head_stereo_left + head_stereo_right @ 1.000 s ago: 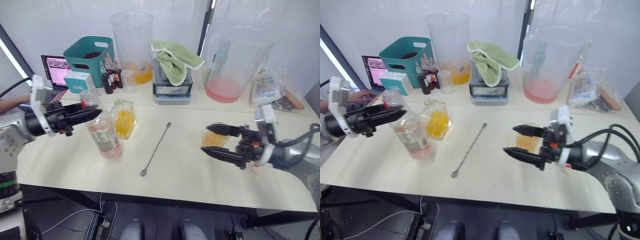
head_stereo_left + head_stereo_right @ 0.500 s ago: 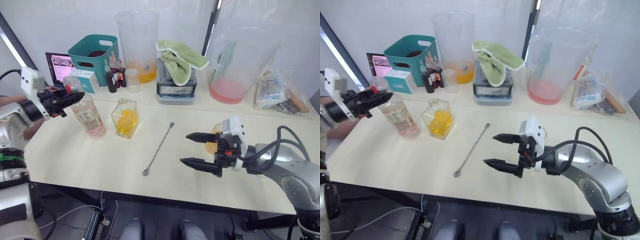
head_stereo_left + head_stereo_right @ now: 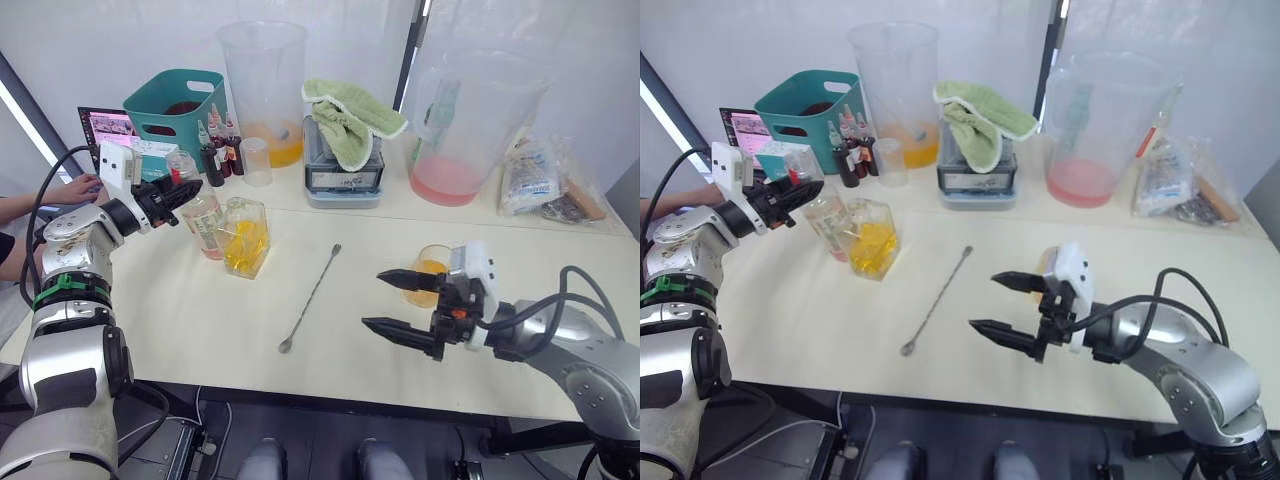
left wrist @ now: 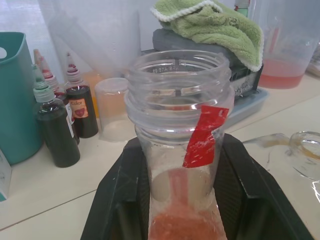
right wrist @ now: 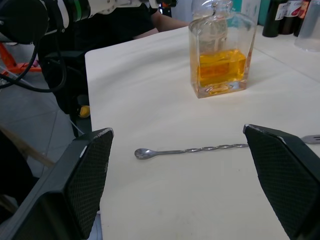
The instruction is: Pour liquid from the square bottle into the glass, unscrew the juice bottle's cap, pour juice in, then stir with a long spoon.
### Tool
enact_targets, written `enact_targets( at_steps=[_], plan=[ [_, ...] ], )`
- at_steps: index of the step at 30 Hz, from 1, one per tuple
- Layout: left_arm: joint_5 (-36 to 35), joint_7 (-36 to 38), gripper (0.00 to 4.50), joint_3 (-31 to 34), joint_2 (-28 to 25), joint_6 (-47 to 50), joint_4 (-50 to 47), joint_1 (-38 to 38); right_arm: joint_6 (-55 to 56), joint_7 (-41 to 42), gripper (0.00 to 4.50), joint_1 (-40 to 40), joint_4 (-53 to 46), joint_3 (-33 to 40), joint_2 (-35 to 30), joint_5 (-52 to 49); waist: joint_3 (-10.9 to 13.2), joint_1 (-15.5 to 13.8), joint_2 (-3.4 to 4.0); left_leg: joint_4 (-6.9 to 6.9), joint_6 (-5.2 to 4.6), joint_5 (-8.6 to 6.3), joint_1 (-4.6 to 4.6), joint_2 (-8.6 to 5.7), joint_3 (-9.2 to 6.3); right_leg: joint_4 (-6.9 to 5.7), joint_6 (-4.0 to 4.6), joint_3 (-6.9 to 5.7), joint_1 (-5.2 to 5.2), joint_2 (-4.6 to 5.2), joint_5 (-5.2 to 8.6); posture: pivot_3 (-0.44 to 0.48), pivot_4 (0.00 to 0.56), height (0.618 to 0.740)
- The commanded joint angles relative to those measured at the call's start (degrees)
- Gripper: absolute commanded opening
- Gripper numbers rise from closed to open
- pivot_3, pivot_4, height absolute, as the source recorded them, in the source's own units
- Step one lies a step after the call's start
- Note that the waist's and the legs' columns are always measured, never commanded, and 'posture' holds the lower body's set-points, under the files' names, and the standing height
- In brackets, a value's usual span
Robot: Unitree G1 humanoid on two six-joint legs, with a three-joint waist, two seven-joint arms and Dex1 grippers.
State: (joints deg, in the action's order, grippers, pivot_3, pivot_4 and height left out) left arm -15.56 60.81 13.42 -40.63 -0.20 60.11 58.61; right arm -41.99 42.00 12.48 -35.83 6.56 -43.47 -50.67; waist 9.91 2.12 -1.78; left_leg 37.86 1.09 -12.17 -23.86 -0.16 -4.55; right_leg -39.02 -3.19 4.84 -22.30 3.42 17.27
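My left gripper [image 3: 190,190] is shut on the neck of the juice bottle [image 3: 205,222], which stands upright at the table's left. In the left wrist view the juice bottle [image 4: 179,125] has an open mouth and a red mark; the cap is out of view. Right beside it stands the square bottle [image 3: 247,238] with yellow liquid. The long spoon [image 3: 312,298] lies flat at mid-table. The glass [image 3: 432,268] holds orange liquid at the right. My right gripper [image 3: 373,300] hangs open in front of the glass, its fingers spread toward the long spoon [image 5: 200,149].
Along the back stand a teal basket [image 3: 175,105], dark dropper bottles [image 3: 218,160], a small cup [image 3: 258,160], two big beakers [image 3: 265,90] [image 3: 470,130], a green cloth [image 3: 352,115] on a scale, and bags [image 3: 540,175]. A person's hand [image 3: 72,190] rests by a laptop [image 3: 105,128].
My left gripper has carried the juice bottle a short way, still beside the square bottle. The right gripper stays open by the glass. The camera has shifted.
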Motion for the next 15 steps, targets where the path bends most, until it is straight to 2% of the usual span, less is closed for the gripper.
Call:
enact_targets(
  at_steps=[1, 4, 6, 8, 15],
  plan=[
    [0.5, 1.3, 2.22, 0.0, -1.1, -1.5, -1.6, 0.2, -0.7, -1.0, 4.5, -0.4, -2.0, 3.1, -0.9, -1.8, 0.0, 0.0, 0.0, 0.0, 0.0, 0.0, 0.0, 0.0, 0.0, 0.0, 0.0, 0.0, 0.0, 0.0, 0.0, 0.0, 0.15, 0.74],
    [-0.3, 3.3, 3.17, 0.3, -1.6, -0.5, -3.5, -0.3, -1.1, -1.6, 4.5, -0.6, -1.8, 4.3, -1.0, -2.4, 0.0, 0.2, 0.0, 0.0, 0.0, 0.0, 0.0, 0.0, 0.0, 0.0, 0.0, 0.0, 0.0, 0.0, 0.0, 0.0, 0.15, 0.74],
    [-0.8, 4.0, 4.05, 0.6, -1.7, 0.1, -4.7, -0.6, -1.3, -1.9, 4.5, -0.6, -1.7, 4.6, -1.0, -2.6, 0.0, 0.2, 0.0, 0.0, 0.0, 0.0, 0.0, 0.01, 0.0, 0.0, 0.0, 0.0, -0.01, -0.01, 0.0, 0.0, 0.15, 0.74],
    [-2.2, 4.5, 4.46, 1.7, -2.1, 1.8, -6.3, -0.6, -1.2, -1.7, 4.5, -0.9, -1.1, 5.2, -1.2, -2.7, 0.0, 0.2, 0.0, 0.0, 0.0, 0.0, 0.0, 0.01, -0.01, 0.0, 0.0, -0.01, 0.0, -0.01, 0.0, 0.0, 0.15, 0.74],
    [-10.3, 6.4, 4.46, 8.1, -7.4, 13.6, -21.4, -8.9, -1.5, -1.8, 4.5, -3.1, 2.2, 13.6, -3.3, -5.8, 0.0, 0.5, 0.0, -0.02, 0.0, 0.0, 0.0, 0.06, -0.02, 0.0, 0.0, 0.01, -0.02, -0.01, 0.0, 0.0, 0.15, 0.74]
  ],
)
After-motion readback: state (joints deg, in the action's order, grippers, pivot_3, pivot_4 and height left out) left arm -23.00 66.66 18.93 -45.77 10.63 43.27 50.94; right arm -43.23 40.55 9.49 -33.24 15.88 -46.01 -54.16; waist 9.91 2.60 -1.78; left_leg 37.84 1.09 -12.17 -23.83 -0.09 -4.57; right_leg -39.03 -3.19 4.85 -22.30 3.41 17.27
